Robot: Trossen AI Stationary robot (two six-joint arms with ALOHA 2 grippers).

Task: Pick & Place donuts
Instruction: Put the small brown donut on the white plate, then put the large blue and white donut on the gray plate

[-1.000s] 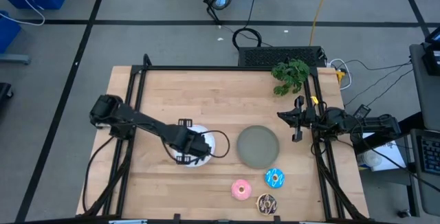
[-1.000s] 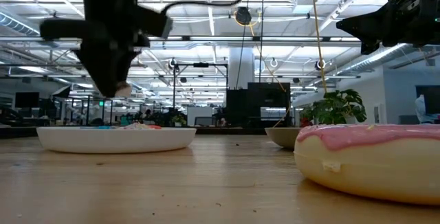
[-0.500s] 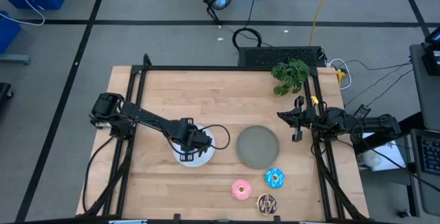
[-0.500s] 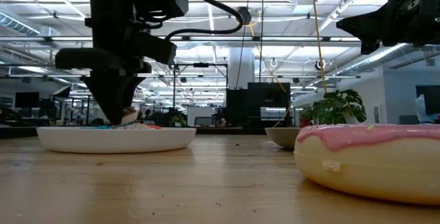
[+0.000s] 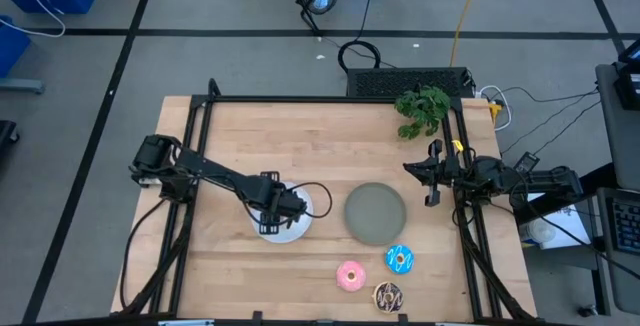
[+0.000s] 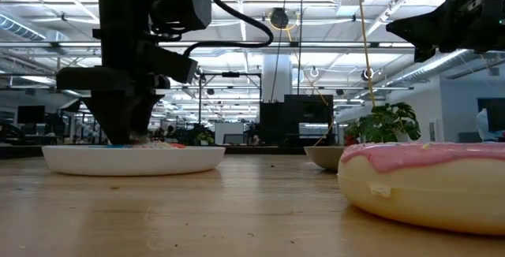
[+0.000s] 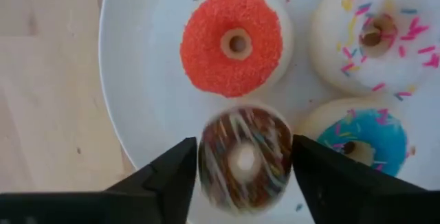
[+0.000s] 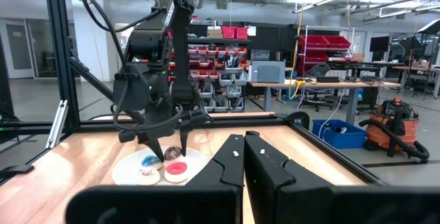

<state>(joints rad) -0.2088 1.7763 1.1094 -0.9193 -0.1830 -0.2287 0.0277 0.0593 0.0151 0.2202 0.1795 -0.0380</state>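
Observation:
My left gripper (image 5: 278, 209) points down over the white plate (image 5: 292, 229), open. Its fingers stand close on either side of the tiny brown donut (image 7: 244, 159), which lies on the plate and shows blurred. The tiny red (image 7: 236, 43), white (image 7: 375, 35) and blue (image 7: 364, 141) donuts lie flat on the same plate (image 7: 137, 80). The larger pink (image 5: 351, 276), blue sprinkled (image 5: 400, 259) and chocolate (image 5: 388, 295) donuts rest on the table near its near edge. My right gripper (image 5: 432, 178) waits shut, raised at the table's right side. My left gripper has its fingers (image 7: 172, 179) level with the tiny brown donut's two sides (image 7: 206, 162), coming from above. Whether they touch it I cannot tell. The donut sits on the white plate between them.
A grey plate (image 5: 375, 213) lies right of the white one. A green plant (image 5: 422, 109) stands at the far right corner. A black frame (image 5: 300, 99) runs around the table. In the low view the pink donut (image 6: 426, 182) fills the near right.
My left gripper has come down from above the white plate to the plate's surface, carrying the tiny brown donut with it. The donut, first held clear above the plate, is now down among the other tiny donuts.

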